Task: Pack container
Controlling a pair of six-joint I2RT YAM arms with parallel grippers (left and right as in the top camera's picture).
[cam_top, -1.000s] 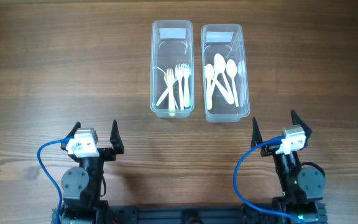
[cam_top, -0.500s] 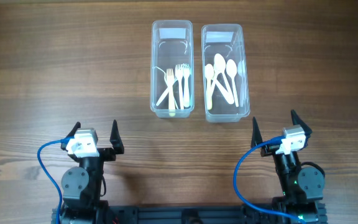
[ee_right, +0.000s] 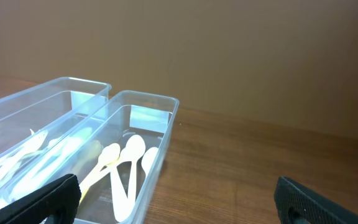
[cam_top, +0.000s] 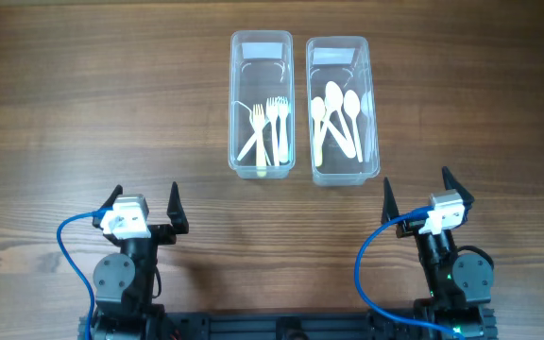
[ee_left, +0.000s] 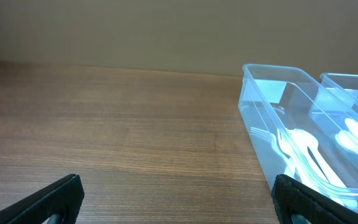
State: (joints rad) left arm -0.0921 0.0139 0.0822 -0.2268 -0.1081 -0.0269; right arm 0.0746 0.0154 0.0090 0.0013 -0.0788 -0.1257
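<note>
Two clear plastic containers stand side by side at the back middle of the table. The left container holds several white plastic forks; it also shows in the left wrist view. The right container holds several white plastic spoons; it shows in the right wrist view with the spoons. My left gripper is open and empty near the front left edge. My right gripper is open and empty near the front right edge. Both are well short of the containers.
The wooden table is bare around the containers. Blue cables loop beside each arm base at the front edge.
</note>
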